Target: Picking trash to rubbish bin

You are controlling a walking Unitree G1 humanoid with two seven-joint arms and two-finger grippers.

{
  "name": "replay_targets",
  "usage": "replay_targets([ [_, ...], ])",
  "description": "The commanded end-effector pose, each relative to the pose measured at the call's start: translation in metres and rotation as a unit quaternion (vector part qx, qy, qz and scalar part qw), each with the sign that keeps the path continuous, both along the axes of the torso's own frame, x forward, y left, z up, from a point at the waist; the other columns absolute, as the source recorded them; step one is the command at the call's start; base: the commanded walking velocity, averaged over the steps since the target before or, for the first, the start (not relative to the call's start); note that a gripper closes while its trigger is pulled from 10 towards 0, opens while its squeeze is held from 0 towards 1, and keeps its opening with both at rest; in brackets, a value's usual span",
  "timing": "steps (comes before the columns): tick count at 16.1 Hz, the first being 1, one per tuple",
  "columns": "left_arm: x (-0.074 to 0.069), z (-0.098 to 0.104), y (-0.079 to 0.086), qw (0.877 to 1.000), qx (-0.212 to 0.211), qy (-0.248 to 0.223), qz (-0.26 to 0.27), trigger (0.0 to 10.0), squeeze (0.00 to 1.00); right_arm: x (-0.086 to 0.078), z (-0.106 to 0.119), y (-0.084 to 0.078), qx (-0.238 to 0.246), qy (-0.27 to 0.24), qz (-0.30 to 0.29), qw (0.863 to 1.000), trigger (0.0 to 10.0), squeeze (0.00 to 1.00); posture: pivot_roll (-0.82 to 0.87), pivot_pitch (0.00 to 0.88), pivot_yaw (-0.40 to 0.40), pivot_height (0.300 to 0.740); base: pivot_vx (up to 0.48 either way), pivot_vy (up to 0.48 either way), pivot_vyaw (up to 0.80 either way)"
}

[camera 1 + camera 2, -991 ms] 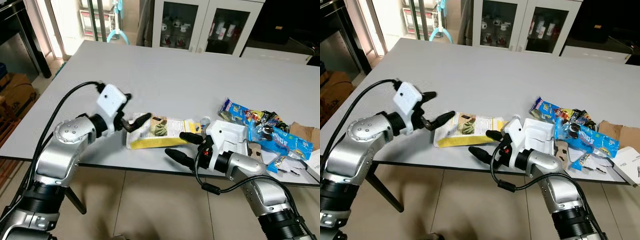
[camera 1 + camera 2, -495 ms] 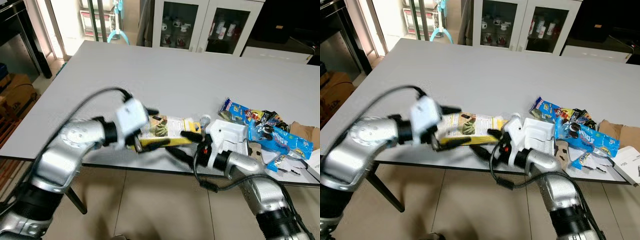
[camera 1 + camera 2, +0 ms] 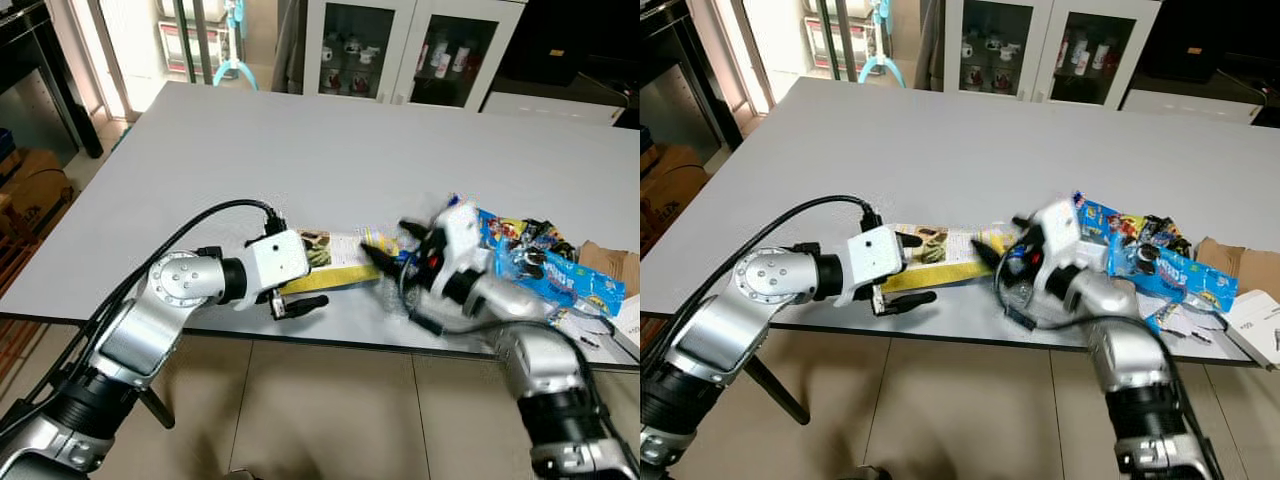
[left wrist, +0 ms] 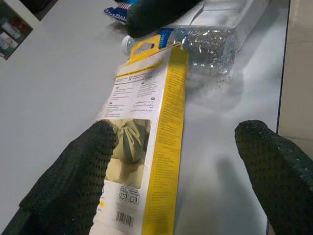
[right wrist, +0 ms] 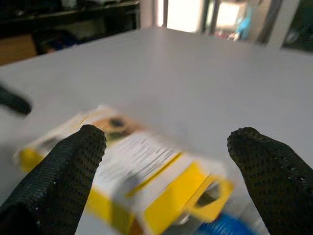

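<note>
Grey table at centre frame: both spread grippers, left and right, flank a yellow packet, grasping nothing.

On the grey table, the left end effector straddles the near end of a yellow-and-white package, fingers spread, while the blurred right end effector hovers at its far end beside colourful wrappers.

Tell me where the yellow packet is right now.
The yellow packet lies flat near the table's front edge, between the open left gripper and right gripper, a clear plastic bottle beside it.
</note>
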State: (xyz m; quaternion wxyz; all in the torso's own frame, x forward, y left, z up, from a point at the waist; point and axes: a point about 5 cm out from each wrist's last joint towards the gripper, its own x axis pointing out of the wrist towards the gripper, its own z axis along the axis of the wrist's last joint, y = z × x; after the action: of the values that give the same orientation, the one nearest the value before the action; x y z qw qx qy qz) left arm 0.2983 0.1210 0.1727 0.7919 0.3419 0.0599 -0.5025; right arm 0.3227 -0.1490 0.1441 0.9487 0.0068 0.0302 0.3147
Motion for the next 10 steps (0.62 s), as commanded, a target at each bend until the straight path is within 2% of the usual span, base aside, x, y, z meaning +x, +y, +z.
replay_targets([
  [1,0.0,0.0,-0.006,1.0,0.013,-0.013,-0.012,10.0,0.0,0.005,0.007,-0.008,-0.007,-0.018,-0.03,0.999,10.0,0.0,0.02,0.025,-0.048,0.74,0.0,0.0,0.0],
  [5,0.003,-0.006,-0.007,0.999,0.036,-0.03,-0.01,10.0,0.0,0.016,0.02,-0.025,-0.002,-0.039,-0.101,0.994,10.0,0.0,0.01,0.022,-0.043,0.74,0.0,0.0,0.0],
  [6,0.007,-0.008,-0.009,0.998,0.043,-0.051,-0.003,10.0,0.0,0.019,0.022,-0.032,-0.003,-0.04,-0.135,0.99,10.0,0.0,0.01,0.021,-0.043,0.74,0.0,0.0,0.0],
  [10,0.023,-0.012,-0.023,0.99,0.058,-0.123,0.036,10.0,0.0,0.019,0.016,-0.032,0.0,-0.034,-0.148,0.988,10.0,0.0,0.01,0.022,-0.037,0.74,0.0,0.0,0.0],
])
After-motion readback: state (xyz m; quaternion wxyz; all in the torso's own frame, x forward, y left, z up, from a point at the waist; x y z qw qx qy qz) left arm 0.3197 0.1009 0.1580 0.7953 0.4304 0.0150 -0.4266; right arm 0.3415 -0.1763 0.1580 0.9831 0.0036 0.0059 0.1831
